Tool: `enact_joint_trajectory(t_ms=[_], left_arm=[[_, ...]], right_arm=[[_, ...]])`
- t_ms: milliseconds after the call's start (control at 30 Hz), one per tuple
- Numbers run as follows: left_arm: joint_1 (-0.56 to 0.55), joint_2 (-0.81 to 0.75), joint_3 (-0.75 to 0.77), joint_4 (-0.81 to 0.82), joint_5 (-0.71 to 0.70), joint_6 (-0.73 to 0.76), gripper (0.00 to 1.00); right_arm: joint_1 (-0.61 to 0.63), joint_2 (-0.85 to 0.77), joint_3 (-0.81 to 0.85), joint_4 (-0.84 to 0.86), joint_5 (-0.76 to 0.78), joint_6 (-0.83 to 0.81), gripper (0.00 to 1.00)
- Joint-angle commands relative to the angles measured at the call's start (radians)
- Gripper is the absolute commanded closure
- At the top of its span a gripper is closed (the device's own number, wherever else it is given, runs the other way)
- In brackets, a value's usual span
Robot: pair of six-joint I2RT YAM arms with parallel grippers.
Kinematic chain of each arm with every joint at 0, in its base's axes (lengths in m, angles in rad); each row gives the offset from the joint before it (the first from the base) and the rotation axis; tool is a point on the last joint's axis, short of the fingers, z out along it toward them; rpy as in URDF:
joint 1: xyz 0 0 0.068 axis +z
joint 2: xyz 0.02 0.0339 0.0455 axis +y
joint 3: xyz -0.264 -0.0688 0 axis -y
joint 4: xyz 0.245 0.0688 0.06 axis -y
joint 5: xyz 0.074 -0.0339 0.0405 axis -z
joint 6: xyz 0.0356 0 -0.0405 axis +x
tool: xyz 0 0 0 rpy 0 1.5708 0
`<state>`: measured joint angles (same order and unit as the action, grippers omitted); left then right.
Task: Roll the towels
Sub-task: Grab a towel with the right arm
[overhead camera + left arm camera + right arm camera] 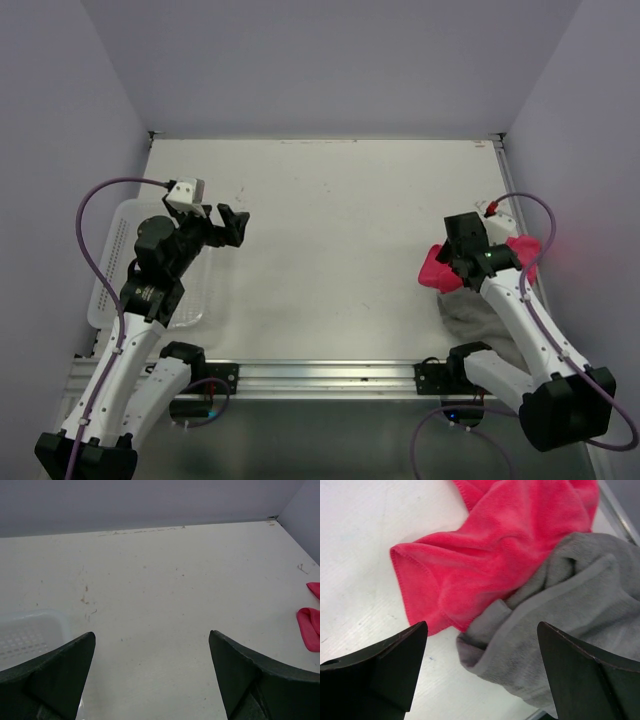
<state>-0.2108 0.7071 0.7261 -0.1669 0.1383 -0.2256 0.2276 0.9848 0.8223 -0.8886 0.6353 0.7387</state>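
Right wrist view: the right fingers (385,675) stand spread wide, holding nothing, above the pink towel (490,565) and grey towel (580,610), heaped touching at the table's (330,250) right edge. The left fingers (50,680) gape empty near a white basket (25,635). Pale walls (320,60) enclose the table.

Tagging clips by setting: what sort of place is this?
Likely a robotics lab cell: a white table walled on three sides, left arm and right arm bolted to its edge, pink towel and plastic basket.
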Motion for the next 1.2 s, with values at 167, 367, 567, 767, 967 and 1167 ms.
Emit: enact_joint_trajectory(t_ms=[167, 367, 567, 767, 967, 1167], left_arm=[[-0.01, -0.014, 0.004, 0.018, 0.014, -0.015, 0.0], [-0.015, 0.0, 0.006, 0.017, 0.015, -0.017, 0.0], [-0.021, 0.005, 0.006, 0.017, 0.018, -0.015, 0.0], [-0.03, 0.009, 0.004, 0.015, 0.012, -0.014, 0.0], [-0.032, 0.028, 0.003, 0.015, 0.017, -0.014, 0.0], [-0.032, 0.034, 0.001, 0.015, 0.007, -0.011, 0.0]], right_arm=[[-0.048, 0.251, 0.087, 0.27, -0.149, -0.108, 0.11], [-0.112, 0.463, 0.155, 0.35, -0.23, -0.163, 0.22], [-0.12, 0.586, 0.187, 0.382, -0.263, -0.174, 0.27], [-0.155, 0.67, 0.181, 0.418, -0.284, -0.19, 0.43], [-0.159, 0.7, 0.179, 0.447, -0.325, -0.2, 0.78], [-0.159, 0.622, 0.219, 0.377, -0.321, -0.214, 1.0]])
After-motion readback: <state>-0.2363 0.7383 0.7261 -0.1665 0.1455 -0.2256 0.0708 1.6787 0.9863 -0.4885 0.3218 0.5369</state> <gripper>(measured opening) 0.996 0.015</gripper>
